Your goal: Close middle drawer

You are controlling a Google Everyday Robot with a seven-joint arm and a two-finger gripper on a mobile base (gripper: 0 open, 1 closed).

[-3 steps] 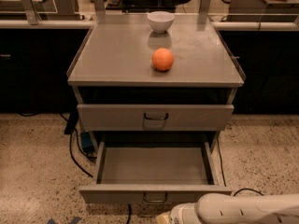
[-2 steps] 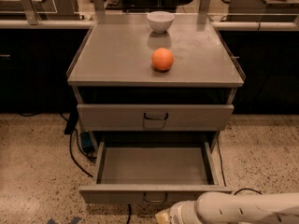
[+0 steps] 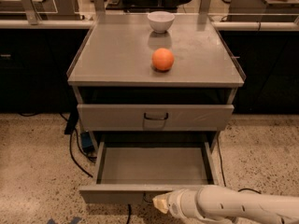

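Observation:
The middle drawer (image 3: 154, 167) of the grey metal cabinet is pulled far out, its plain grey tray empty, its low front panel (image 3: 112, 194) near the bottom of the view. The top drawer (image 3: 121, 116) above it is shut and has a dark loop handle. My white arm (image 3: 233, 206) comes in from the lower right. The gripper (image 3: 160, 203) sits at the middle drawer's front panel, near its centre where the handle is hidden behind it.
An orange (image 3: 163, 59) and a white bowl (image 3: 160, 21) sit on the cabinet top (image 3: 107, 55). Black cables (image 3: 74, 153) and a blue box (image 3: 87, 141) lie on the speckled floor left of the cabinet. Dark counters stand behind.
The arm and gripper have shifted slightly up and forward toward the drawer's front panel. The drawer stays open about as far as before.

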